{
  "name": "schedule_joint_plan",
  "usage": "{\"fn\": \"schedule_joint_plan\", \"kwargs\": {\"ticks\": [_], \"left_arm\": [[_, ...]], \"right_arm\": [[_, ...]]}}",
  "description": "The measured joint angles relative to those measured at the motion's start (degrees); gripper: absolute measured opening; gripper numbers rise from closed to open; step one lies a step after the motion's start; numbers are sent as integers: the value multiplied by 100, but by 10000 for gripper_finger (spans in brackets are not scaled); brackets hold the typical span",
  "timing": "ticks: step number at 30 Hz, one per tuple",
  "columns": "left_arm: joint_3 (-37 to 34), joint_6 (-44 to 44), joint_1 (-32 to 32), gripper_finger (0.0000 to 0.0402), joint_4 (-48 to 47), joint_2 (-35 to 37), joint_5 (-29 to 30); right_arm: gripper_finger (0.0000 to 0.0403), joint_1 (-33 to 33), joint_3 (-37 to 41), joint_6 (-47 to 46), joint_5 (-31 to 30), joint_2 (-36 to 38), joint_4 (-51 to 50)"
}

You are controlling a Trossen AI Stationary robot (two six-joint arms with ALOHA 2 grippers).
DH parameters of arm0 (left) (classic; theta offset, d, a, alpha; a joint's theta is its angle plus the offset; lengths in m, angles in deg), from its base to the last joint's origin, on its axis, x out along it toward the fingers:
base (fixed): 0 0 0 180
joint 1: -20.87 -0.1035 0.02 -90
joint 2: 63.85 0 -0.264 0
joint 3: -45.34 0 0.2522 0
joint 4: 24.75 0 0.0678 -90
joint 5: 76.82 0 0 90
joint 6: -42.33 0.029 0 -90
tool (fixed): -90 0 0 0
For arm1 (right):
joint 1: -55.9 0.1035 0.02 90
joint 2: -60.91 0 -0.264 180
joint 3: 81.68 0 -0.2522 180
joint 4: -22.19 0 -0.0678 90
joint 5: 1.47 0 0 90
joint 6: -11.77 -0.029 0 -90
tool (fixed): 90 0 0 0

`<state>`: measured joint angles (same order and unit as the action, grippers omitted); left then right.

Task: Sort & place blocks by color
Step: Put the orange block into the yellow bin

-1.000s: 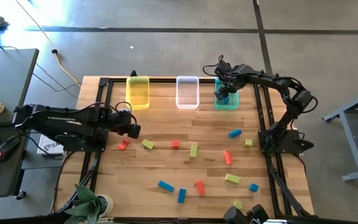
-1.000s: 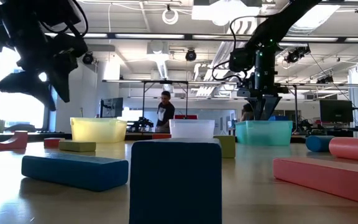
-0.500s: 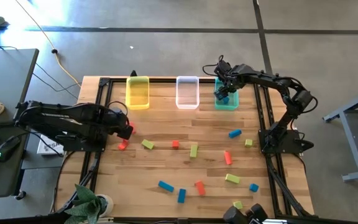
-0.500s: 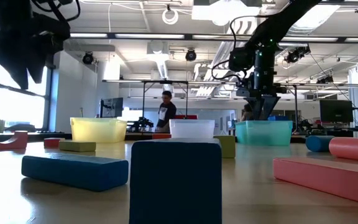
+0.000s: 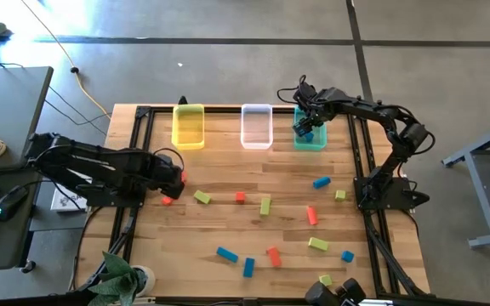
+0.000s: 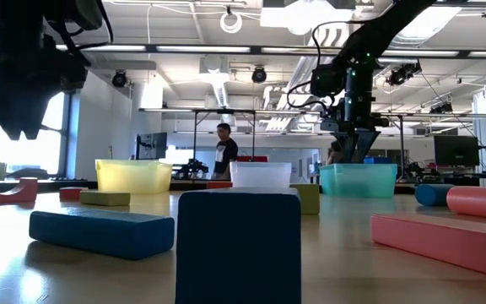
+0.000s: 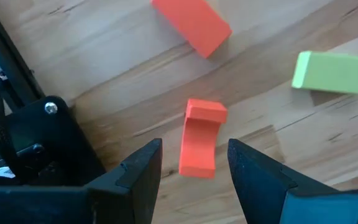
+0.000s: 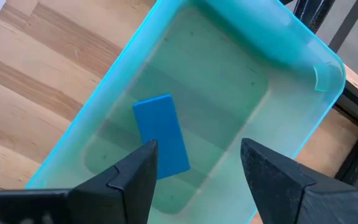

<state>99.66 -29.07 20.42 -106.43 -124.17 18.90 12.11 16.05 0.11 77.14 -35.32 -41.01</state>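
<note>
Above the translucent teal rectangular bin point(image 5: 310, 136) at the back edge of the wooden desk point(image 5: 253, 183), the right gripper point(image 5: 305, 125) hangs with its fingers point(image 8: 129, 180) apart and empty; a flat blue block point(image 8: 161, 144) lies on the floor of the teal bin directly below them. Beside the teal bin stands a clear rectangular bin point(image 5: 256, 126), and beyond that a translucent yellow bin point(image 5: 188, 126), all three in one row. Well away from the teal bin, near the desk's opposite side, the left gripper point(image 5: 174, 176) hovers low with its fingers point(image 7: 137, 173) partly open, holding nothing, over a small red-orange arch-shaped block point(image 7: 200, 137) that sits between them on the wood. Just past it lie a red-orange bar point(image 7: 192, 23) and a yellow-green bar point(image 7: 335, 73). Other blocks remain loose on the open desk in front of the teal bin: a blue bar point(image 5: 321, 182), a yellow-green cube point(image 5: 339, 195), a red-orange bar point(image 5: 311, 215), a yellow-green bar point(image 5: 317, 245), a blue cube point(image 5: 347, 255), plus two blue bars point(image 5: 227, 253) and a red-orange bar point(image 5: 273, 255) nearer the front. A person point(image 6: 221, 152) stands in the room behind the desk.
</note>
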Motion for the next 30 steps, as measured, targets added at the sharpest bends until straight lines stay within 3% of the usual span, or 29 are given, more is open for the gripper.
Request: {"fn": "schedule_joint_plan", "kwargs": {"ticks": [7, 15, 30], "left_arm": [[0, -156, 217, 172, 27, -465, 88], [-1, -195, 219, 174, 890, -503, -114], [-525, -368, 243, 218, 1165, -805, -459]], "right_arm": [[216, 0, 0, -12, 52, 2, 29], [216, 7, 0, -26, 68, 2, 45], [216, 7, 0, -23, 178, 7, 45]]}}
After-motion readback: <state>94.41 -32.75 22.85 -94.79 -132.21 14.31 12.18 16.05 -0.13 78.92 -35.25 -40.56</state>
